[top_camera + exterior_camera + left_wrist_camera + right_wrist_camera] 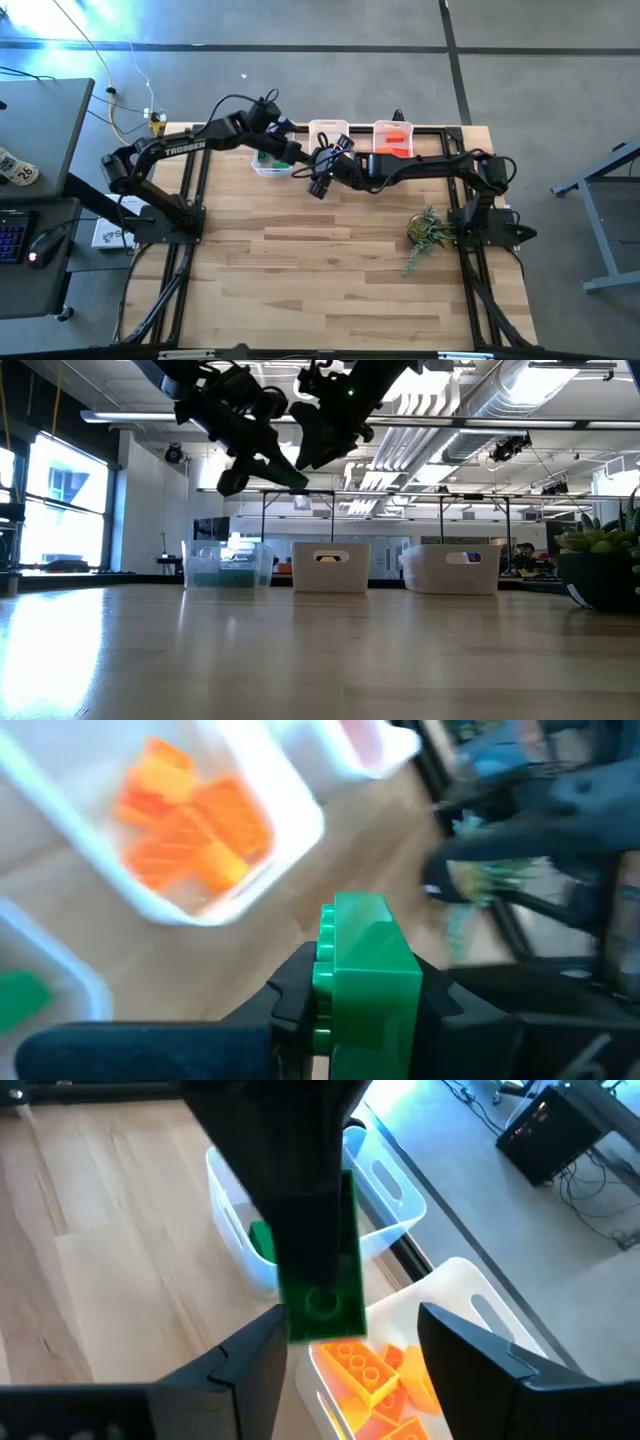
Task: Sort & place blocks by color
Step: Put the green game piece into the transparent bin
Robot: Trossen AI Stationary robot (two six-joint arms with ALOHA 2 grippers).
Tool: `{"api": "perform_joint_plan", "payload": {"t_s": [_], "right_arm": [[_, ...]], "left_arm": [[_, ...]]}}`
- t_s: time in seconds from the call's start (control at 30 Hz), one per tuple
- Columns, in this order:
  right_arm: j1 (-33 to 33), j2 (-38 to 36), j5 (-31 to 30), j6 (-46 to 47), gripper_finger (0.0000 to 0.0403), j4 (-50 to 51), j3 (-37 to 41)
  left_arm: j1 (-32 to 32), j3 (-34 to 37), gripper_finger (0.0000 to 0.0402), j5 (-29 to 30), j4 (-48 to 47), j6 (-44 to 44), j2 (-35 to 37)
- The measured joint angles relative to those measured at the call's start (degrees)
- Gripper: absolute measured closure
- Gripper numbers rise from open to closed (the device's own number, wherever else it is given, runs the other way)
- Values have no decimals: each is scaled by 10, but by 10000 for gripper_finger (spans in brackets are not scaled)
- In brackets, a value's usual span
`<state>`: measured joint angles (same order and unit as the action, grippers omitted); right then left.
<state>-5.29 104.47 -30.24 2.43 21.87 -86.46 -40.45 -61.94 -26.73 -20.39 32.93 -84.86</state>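
Left tool [365, 1005] clamps a green block [368, 970]; right tool [350, 1355] spread empty over the bin [470, 1305] of orange blocks [375, 1375].

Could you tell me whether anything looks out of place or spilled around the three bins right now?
Nothing stands out. The green studded plastic brick is clamped in the left pincer, not dropped. Orange bricks lie inside the white middle bin, green ones in the clear bin. The right pincer stands open, above the bins.
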Motion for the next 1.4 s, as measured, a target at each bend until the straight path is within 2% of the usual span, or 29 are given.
{"api": "perform_joint_plan", "payload": {"t_s": [0.27,0.63,0.83,1.1,1.23,1.4], "right_arm": [[1,0,-9,8,188,5,0],[-1,0,-17,73,187,6,0],[-1,0,-21,109,187,6,0],[-1,0,-28,157,187,11,0],[1,0,-27,158,187,23,0],[8,0,-22,173,187,25,0]], "left_arm": [[-51,0,336,106,-99,-106,0],[-104,0,332,228,-127,-236,0],[-121,2,322,236,-133,-329,1],[-123,2,267,236,-126,-412,1],[-123,2,238,236,-117,-412,1],[-123,-9,222,228,-117,-361,1]]}}
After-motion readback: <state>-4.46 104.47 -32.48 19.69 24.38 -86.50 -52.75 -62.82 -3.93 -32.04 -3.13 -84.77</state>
